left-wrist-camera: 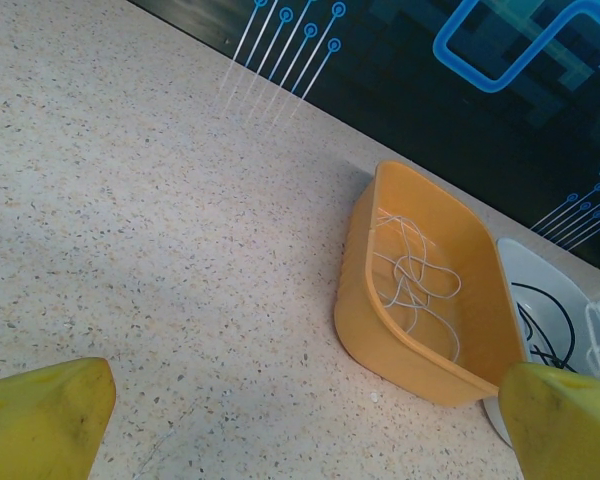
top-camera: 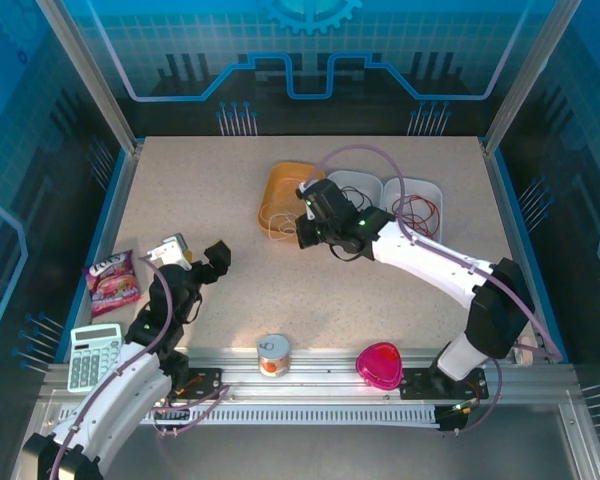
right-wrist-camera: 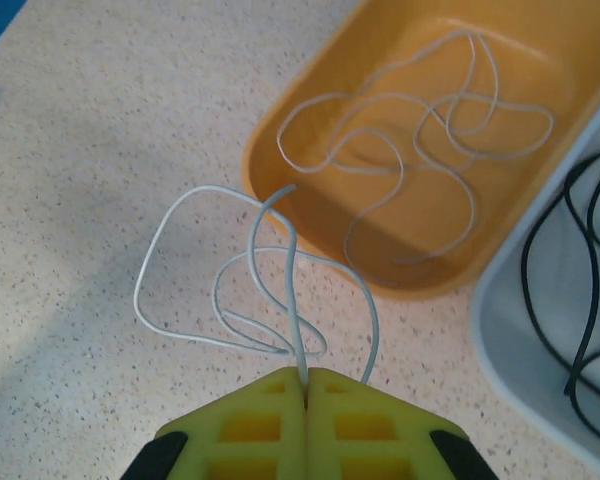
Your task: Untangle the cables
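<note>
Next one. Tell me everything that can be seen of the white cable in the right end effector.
The white cable is a thin, pale, flexible wire, plastic-coated by its look. The right end effector is shut on it, pinching one strand between its yellow fingertips. From the pinch it spreads in several loose, overlapping loops over the speckled table, just outside the orange bin. One free end stops at the bin's rim.
</note>
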Robot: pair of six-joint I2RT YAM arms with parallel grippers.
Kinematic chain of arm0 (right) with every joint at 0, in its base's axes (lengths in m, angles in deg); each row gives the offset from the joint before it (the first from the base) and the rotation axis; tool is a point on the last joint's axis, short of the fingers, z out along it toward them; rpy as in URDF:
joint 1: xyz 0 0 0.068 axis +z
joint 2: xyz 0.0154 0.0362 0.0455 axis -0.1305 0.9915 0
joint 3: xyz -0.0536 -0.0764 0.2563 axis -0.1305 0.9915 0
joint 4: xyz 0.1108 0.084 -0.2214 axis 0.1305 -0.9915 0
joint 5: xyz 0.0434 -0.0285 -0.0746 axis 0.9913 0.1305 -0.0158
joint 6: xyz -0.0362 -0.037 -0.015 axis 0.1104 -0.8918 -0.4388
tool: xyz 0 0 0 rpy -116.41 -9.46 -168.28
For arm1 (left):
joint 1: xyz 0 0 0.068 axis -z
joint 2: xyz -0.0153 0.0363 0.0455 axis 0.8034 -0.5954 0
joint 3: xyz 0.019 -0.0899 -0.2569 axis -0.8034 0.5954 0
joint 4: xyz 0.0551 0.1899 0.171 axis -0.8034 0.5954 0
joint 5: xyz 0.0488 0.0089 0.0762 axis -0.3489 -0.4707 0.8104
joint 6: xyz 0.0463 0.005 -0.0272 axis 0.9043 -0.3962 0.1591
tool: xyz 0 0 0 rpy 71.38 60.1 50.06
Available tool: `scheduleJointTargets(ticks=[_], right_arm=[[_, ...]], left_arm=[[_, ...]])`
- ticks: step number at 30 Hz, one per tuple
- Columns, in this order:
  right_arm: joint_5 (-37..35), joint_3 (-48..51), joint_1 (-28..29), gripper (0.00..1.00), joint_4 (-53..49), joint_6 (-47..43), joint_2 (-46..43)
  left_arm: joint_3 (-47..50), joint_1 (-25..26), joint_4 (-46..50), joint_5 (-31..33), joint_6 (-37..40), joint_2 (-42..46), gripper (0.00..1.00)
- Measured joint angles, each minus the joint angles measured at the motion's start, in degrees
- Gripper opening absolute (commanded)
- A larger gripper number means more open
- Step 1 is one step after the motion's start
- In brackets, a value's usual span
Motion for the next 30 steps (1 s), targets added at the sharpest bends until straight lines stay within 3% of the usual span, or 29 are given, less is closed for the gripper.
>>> scheduleJointTargets(ticks=[10,26,30], right_arm=[[-0.22,-16.70,-1.03,0.00,-4.02,-3.87,9.90],[-3.48,-37.29,-7.21,0.00,-12.09,-5.57,30.69],[-3.50,-39.47,-7.98,0.12,-13.49,-5.55,33.62]], left_arm=[[0.50,0.00,0.15,-0.66,-1.33,0.42,0.99],[1.01,0.00,1.16,-1.31,-1.49,0.42,0.99],[1.01,0.00,1.64,-1.33,-1.49,0.42,0.99]])
